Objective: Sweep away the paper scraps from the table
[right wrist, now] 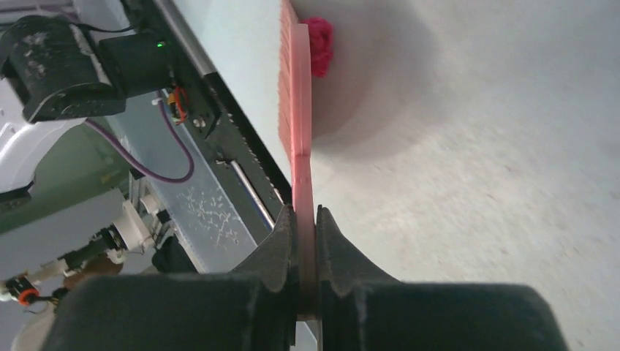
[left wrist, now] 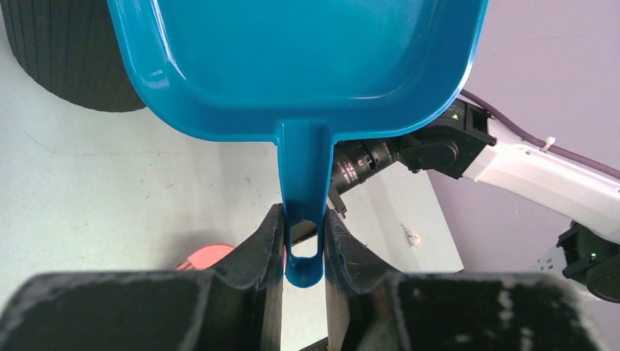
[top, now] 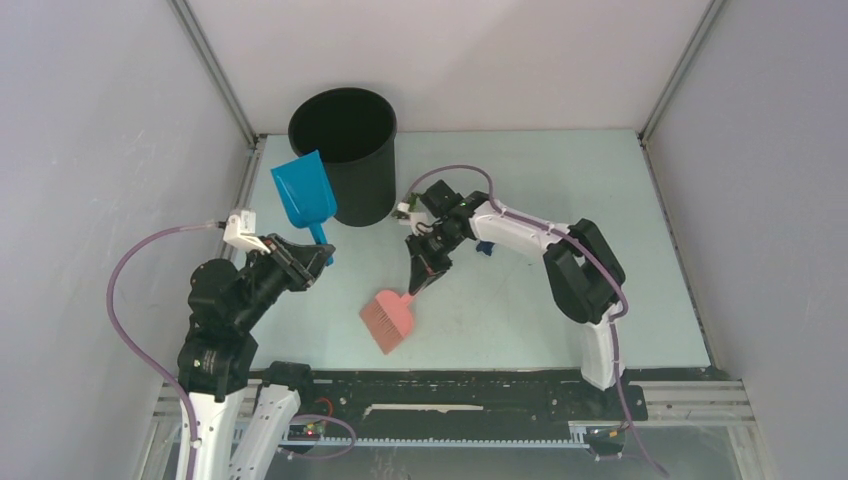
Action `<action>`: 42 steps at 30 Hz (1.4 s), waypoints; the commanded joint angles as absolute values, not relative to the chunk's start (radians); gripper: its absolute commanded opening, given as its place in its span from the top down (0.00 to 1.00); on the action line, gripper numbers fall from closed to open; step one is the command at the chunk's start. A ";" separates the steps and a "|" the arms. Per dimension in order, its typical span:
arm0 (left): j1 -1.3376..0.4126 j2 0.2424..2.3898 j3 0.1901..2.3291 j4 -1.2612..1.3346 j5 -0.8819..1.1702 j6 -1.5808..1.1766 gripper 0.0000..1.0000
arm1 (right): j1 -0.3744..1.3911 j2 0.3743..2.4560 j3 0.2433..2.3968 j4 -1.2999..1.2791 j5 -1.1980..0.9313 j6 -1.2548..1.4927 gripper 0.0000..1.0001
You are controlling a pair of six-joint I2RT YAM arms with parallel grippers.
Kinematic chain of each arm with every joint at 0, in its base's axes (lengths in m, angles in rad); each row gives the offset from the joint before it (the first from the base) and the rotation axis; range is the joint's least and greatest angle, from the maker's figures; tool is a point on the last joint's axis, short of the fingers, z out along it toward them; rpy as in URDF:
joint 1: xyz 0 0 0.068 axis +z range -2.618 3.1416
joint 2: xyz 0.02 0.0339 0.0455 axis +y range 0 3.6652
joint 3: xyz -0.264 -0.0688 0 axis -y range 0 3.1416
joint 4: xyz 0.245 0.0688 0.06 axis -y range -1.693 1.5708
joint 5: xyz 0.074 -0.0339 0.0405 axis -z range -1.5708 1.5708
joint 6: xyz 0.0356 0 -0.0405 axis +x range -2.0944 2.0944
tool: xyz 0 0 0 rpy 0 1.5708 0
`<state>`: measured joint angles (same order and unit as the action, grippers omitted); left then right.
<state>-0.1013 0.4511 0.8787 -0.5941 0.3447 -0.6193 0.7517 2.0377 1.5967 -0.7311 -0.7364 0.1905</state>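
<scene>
Where pink bristles (right wrist: 286, 80) fan, seemingly crumpled scrap (right wrist: 320, 45)

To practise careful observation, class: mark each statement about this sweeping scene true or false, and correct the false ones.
1. The left gripper holds the blue dustpan by its handle. True.
2. The right gripper is open and empty. False: it is shut on the handle of the pink brush.
3. A magenta scrap lies right beside the brush's head. True.
4. The black bin stands between the two arm bases at the near edge. False: it stands at the far left of the table, next to the dustpan.
</scene>
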 commanded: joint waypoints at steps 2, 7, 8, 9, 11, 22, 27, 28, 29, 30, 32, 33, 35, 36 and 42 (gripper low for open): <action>-0.097 0.463 0.853 -0.560 0.369 -0.596 1.00 | 0.647 1.904 1.474 -0.680 -0.626 0.227 1.00; -0.098 0.498 0.860 -0.543 0.385 -0.593 1.00 | 0.492 1.836 1.396 -0.695 -0.614 0.222 1.00; -0.097 0.500 0.862 -0.541 0.385 -0.589 1.00 | 0.450 1.825 1.390 -0.705 -0.619 0.219 1.00; -0.097 0.505 0.864 -0.540 0.384 -0.585 1.00 | 0.410 1.816 1.387 -0.717 -0.635 0.213 1.00; -0.097 0.514 0.868 -0.537 0.382 -0.576 1.00 | 0.322 1.815 1.387 -0.749 -0.687 0.199 1.00; -0.097 0.575 0.893 -0.512 0.393 -0.545 1.00 | 0.093 1.775 1.514 -1.017 -0.932 0.003 1.00; -0.097 0.571 0.887 -0.514 0.395 -0.551 1.00 | 0.121 1.732 1.685 -0.875 -0.942 0.116 1.00; -0.097 0.567 0.883 -0.515 0.395 -0.556 1.00 | 0.124 1.734 1.696 -0.797 -0.941 0.173 1.00; -0.097 0.560 0.879 -0.514 0.395 -0.562 1.00 | 0.132 1.742 1.705 -0.725 -0.934 0.236 1.00; -0.098 0.551 0.873 -0.514 0.395 -0.569 1.00 | 0.140 1.767 1.714 -0.647 -0.926 0.289 1.00; -0.098 0.528 0.854 -0.505 0.404 -0.602 1.00 | 0.160 1.828 1.751 -0.515 -0.929 0.376 1.00; -0.098 0.512 0.844 -0.500 0.411 -0.617 1.00 | 0.173 1.870 1.777 -0.462 -0.921 0.423 1.00; -0.099 0.495 0.840 -0.509 0.410 -0.623 1.00 | 0.191 1.962 1.841 -0.359 -0.939 0.576 1.00; -0.099 0.487 0.846 -0.527 0.404 -0.616 1.00 | 0.202 2.011 1.872 -0.323 -0.949 0.617 1.00; -0.105 0.475 0.881 -0.638 0.374 -0.570 1.00 | 0.275 2.204 2.017 -0.241 -0.905 0.732 1.00</action>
